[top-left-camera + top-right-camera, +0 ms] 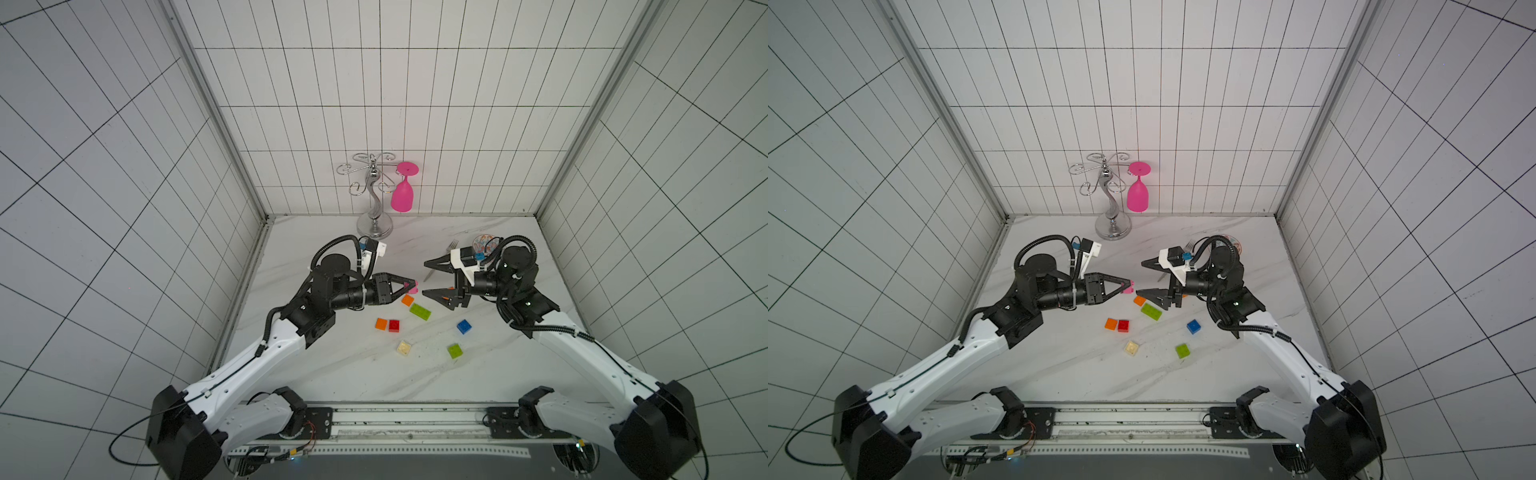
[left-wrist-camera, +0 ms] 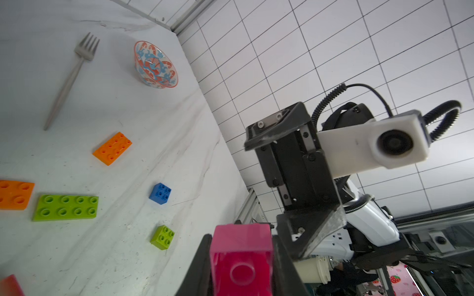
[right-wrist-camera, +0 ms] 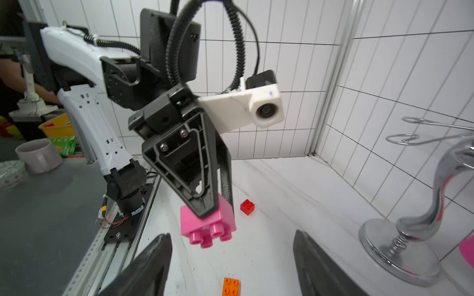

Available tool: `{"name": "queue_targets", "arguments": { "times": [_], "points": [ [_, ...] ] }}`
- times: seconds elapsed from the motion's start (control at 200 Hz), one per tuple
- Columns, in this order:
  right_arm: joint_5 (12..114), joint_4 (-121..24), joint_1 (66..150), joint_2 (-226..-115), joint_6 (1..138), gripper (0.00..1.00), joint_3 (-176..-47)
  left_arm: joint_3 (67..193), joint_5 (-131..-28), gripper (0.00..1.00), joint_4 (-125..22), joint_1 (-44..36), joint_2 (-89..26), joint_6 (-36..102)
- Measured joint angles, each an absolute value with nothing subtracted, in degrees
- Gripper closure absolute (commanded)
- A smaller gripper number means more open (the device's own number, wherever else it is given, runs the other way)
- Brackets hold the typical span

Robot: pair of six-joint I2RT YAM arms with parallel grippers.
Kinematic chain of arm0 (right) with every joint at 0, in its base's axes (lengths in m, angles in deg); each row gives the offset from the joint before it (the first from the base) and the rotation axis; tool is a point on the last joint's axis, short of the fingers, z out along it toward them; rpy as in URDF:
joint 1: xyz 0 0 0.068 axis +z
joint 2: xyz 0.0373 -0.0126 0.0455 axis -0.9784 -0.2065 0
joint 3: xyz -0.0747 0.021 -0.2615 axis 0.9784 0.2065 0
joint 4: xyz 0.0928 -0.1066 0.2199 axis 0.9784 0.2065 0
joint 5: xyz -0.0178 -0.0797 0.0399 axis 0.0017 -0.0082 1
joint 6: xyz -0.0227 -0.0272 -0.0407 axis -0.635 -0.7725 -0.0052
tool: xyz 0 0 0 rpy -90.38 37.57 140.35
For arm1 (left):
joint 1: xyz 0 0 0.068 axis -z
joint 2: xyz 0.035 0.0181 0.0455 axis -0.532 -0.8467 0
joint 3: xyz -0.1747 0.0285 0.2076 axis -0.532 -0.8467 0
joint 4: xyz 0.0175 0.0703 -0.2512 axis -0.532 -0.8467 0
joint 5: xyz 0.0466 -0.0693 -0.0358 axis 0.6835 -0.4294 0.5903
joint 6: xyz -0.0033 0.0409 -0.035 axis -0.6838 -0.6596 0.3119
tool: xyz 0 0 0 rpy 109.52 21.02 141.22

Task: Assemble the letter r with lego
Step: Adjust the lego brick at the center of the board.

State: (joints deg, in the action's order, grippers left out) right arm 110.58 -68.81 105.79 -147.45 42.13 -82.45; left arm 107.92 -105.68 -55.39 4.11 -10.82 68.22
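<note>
Closest to the lens, a pink brick (image 2: 241, 258) is clamped between the fingers of the left gripper (image 1: 412, 285). It is held above the table (image 1: 332, 374) with its studs toward the right gripper (image 1: 424, 278). On the table, left to right in both top views, lie:

- an orange brick (image 1: 381, 323) just beside a red brick (image 1: 394, 325)
- a cream brick (image 1: 404, 348)
- a second orange brick (image 1: 407, 300)
- a long green brick (image 1: 420, 311)
- a small green brick (image 1: 454, 351)
- a blue brick (image 1: 464, 326)

The right gripper's fingers are spread wide and hold nothing.

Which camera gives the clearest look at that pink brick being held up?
The right wrist view: the pink brick, studs included, sits pinched in the left tool. The left wrist view crops it; both top views show a tiny pink speck.
</note>
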Motion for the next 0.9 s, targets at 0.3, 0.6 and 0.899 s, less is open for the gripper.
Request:
{"name": "queue_targets", "arguments": {
  "times": [0.3, 0.6, 0.899],
  "points": [
    [112.7, -73.4, 107.9, -148.8, 37.3, 0.45, -82.5, 107.9, -110.8, 1.00, -50.1, 4.1, -10.8, 71.7],
    [113.1, -74.8, 109.4, -149.7, 37.6, 0.50, -82.5, 107.9, -112.3, 1.00, -48.7, 4.1, -10.9, 72.8],
    [113.0, -75.8, 109.7, -149.2, 37.8, 0.56, -82.5, 107.9, -112.4, 1.00, -48.6, 4.1, -11.2, 72.9]
  ]
}}
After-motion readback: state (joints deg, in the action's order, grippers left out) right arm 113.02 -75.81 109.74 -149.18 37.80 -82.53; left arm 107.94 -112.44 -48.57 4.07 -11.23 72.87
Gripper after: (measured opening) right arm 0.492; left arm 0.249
